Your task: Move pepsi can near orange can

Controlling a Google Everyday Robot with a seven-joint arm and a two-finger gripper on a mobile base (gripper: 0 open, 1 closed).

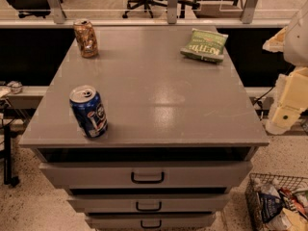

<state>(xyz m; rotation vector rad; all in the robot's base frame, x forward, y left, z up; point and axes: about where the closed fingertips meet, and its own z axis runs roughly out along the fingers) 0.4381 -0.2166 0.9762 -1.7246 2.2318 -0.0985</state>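
The pepsi can (88, 111) is dark blue with a round logo and a silver top. It stands upright near the front left corner of the grey cabinet top (154, 95). The orange can (85, 38) is coppery and mottled, and stands upright at the back left corner, well apart from the pepsi can. My gripper (285, 110) shows as cream-coloured parts at the right edge of the view, off the cabinet's right side and far from both cans. It holds nothing that I can see.
A green snack bag (204, 44) lies flat at the back right of the cabinet top. The cabinet has three drawers with dark handles (147, 177). A wire basket (279, 206) of packets stands on the floor at the front right. A railing (154, 20) runs behind.
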